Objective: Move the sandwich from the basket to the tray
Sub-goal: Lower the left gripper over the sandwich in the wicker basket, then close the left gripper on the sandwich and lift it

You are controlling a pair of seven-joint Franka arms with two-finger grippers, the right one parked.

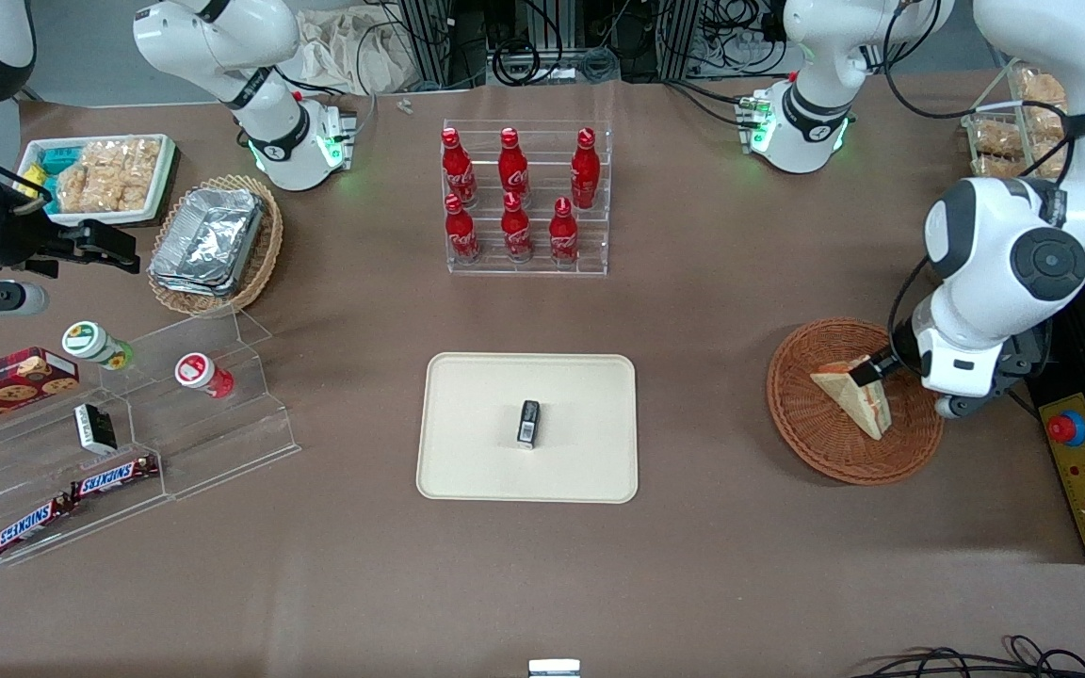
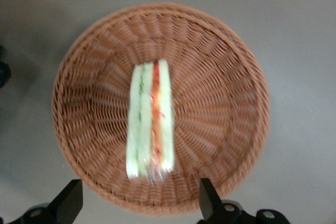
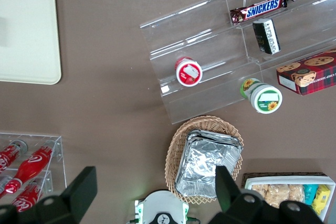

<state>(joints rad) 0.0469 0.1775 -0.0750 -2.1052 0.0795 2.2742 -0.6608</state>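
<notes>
A brown-covered table (image 1: 712,282) fills the scene, cables (image 1: 524,47) and perhaps metal racks above it.

The gripper (image 2: 137,203) is held over the basket (image 1: 811,443), fingers (image 2: 71,200) spread wider than the sandwich (image 1: 853,396), with nothing between. Bare table is left between basket and tray (image 1: 467,466). A small dark box (image 1: 528,422) is stood mid-tray; free room is left around it.

Two candy bars (image 1: 115,476) (image 1: 27,525) on the clear shelf (image 1: 222,443) say "SNICKERS". The red bottles (image 1: 515,193) have white writing too small to read.
</notes>
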